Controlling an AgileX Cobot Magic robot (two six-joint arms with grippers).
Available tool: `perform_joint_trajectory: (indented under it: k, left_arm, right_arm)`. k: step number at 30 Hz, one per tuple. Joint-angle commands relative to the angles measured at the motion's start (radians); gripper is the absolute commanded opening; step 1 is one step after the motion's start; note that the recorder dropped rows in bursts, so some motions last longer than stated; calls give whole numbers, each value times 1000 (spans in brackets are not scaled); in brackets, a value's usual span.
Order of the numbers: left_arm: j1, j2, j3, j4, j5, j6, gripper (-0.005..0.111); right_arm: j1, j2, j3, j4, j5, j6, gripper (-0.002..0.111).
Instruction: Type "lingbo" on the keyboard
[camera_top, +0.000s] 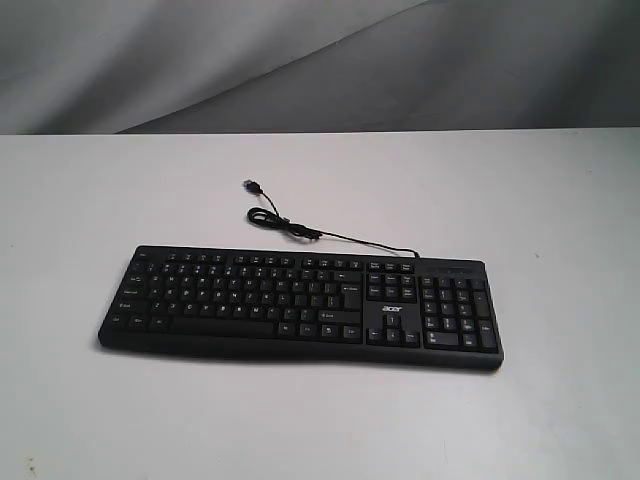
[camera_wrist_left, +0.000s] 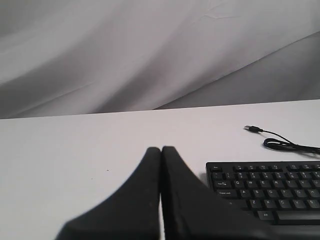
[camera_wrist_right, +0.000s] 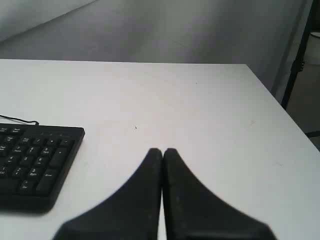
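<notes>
The black keyboard (camera_top: 300, 305) lies flat across the middle of the white table, number pad and white "acer" logo toward the right. Its thin black cable (camera_top: 300, 228) loops behind it and ends in a loose USB plug (camera_top: 252, 186). Neither gripper shows in the exterior view. In the left wrist view my left gripper (camera_wrist_left: 161, 149) is shut with nothing in it, off the keyboard's (camera_wrist_left: 270, 192) Esc-side end. In the right wrist view my right gripper (camera_wrist_right: 162, 150) is shut and empty, beside the number-pad end of the keyboard (camera_wrist_right: 35, 162).
The white table (camera_top: 320, 420) ends in a right edge (camera_wrist_right: 280, 107) near my right gripper. A grey cloth backdrop (camera_top: 300, 60) hangs behind the table. A dark stand leg (camera_wrist_right: 295, 60) is beyond the right edge.
</notes>
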Motion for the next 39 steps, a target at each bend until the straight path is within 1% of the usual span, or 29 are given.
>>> perform_joint_trajectory:
  k: [1, 8, 10, 12, 14, 17, 20, 24, 25, 26, 29, 31, 33, 34, 36, 39]
  left_arm:
    - [-5, -5, 5, 0, -6, -2, 1]
    - [-5, -5, 5, 0, -6, -2, 1]
    - [-5, -5, 5, 0, -6, -2, 1]
    - [-5, -5, 5, 0, -6, -2, 1]
    - [-5, -5, 5, 0, -6, -2, 1]
    - [-5, -5, 5, 0, -6, -2, 1]
    - [-5, -5, 5, 0, -6, -2, 1]
    - [-5, -5, 5, 0, -6, -2, 1]
    - [-5, -5, 5, 0, -6, -2, 1]
    - [-5, -5, 5, 0, -6, -2, 1]
    - [-5, -5, 5, 0, -6, -2, 1]
    - [-5, -5, 5, 0, -6, -2, 1]
    - [-5, -5, 5, 0, -6, -2, 1]
    - [-5, -5, 5, 0, -6, -2, 1]
    - [-5, -5, 5, 0, -6, -2, 1]
    - [-5, -5, 5, 0, -6, -2, 1]
  right_arm:
    - [-8, -2, 4, 5, -1, -4, 0]
    - [-8, -2, 4, 5, -1, -4, 0]
    - [-8, -2, 4, -28, -34, -23, 0]
    - [-8, -2, 4, -38, -133, -23, 0]
    - [-8, -2, 4, -14, -283, -17, 0]
    - [-8, -2, 4, -2, -461, -17, 0]
    - [-8, -2, 4, -2, -561, -17, 0]
    - [-8, -2, 4, -2, -636, -15, 0]
    - [-8, -2, 4, -2, -684, -8, 0]
    - [-8, -2, 4, -2, -722, 8, 0]
    - [-8, -2, 4, -27, -851, 274, 0]
    - [-8, 7, -10, -83, -843, 333, 0]
    - [-8, 76, -60, -112, -755, 397, 0]
    - [-8, 143, -107, -126, -684, 435, 0]
    - [-8, 271, -182, -163, -607, 478, 0]
    - [-8, 507, -296, -281, -577, 565, 0]
